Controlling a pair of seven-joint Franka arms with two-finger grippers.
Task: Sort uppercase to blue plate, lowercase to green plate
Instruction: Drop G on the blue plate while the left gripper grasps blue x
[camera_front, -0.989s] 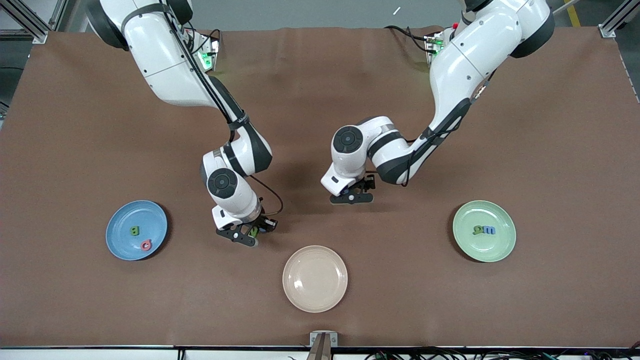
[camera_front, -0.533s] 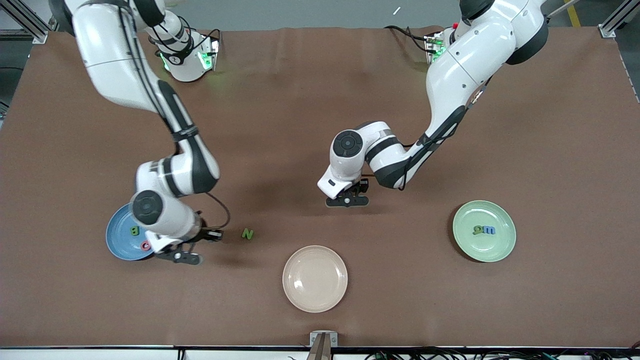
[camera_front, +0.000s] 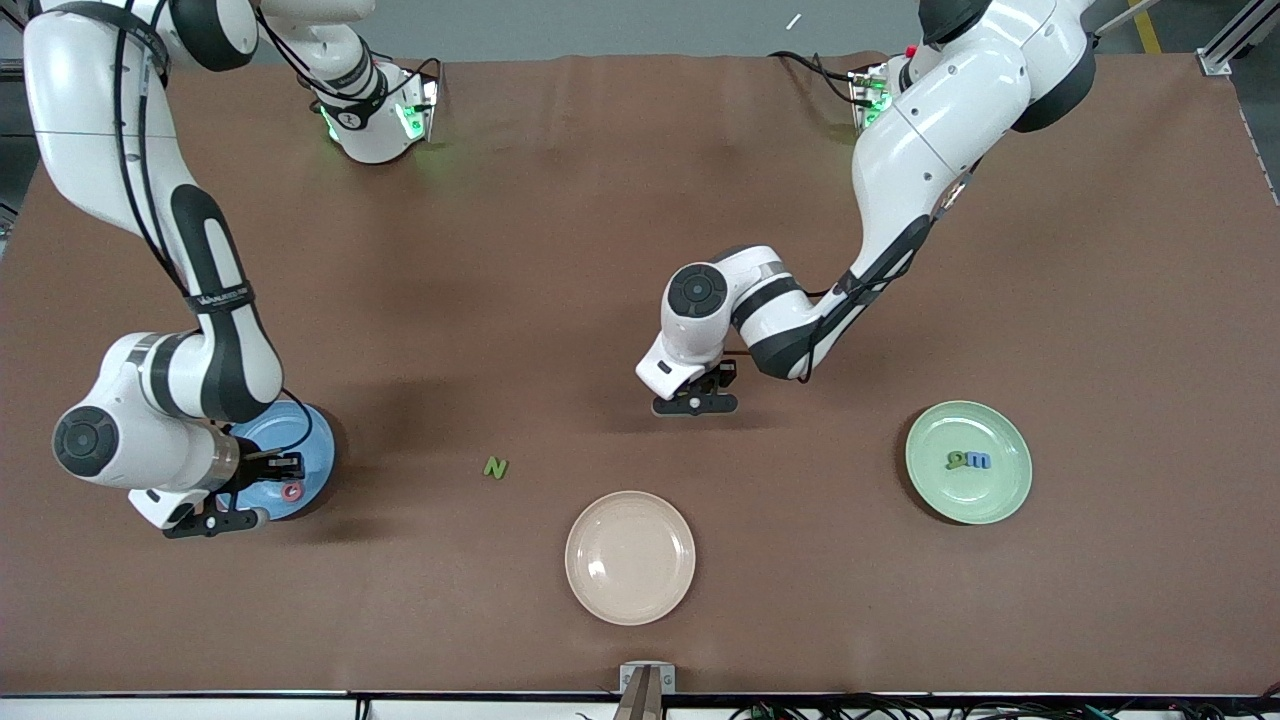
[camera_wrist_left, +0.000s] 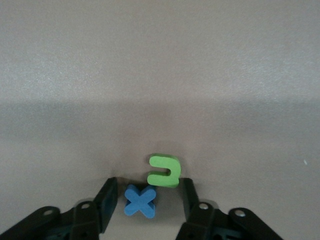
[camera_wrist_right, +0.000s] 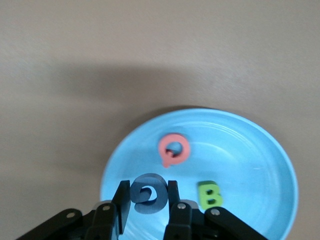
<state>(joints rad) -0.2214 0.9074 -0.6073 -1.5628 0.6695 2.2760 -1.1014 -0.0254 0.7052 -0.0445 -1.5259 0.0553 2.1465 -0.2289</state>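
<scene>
While the beige plate, nearest the camera, sits empty, work goes on at both ends of the table.

Right arm: its jaws hang over the blue plate at the right arm's end, clamped on the blue G, which is flat between them, well above the plate. A red letter & green B already lie in that plate. Step in hand, I'd say: drop-off of a capital. Next calls for letting go w/o the G sticking to a pad, then a straight lift.

Green N lies loose on the table, between blue plate and beige plate, a bit farther from the camera than the beige one; not yet sorted.

Green plate, at the left arm's end, holds a blue m & a green letter, touching.

Left arm: its jaws are low over mid-table, part open, astride the blue x, slim gaps either side. Green u sits just beside the x, close to one jaw tip; touching or not, can't tell. Probable step: pick of the x. Risk: the u gets nudged or pinched too, so squeeze on the x only.
</scene>
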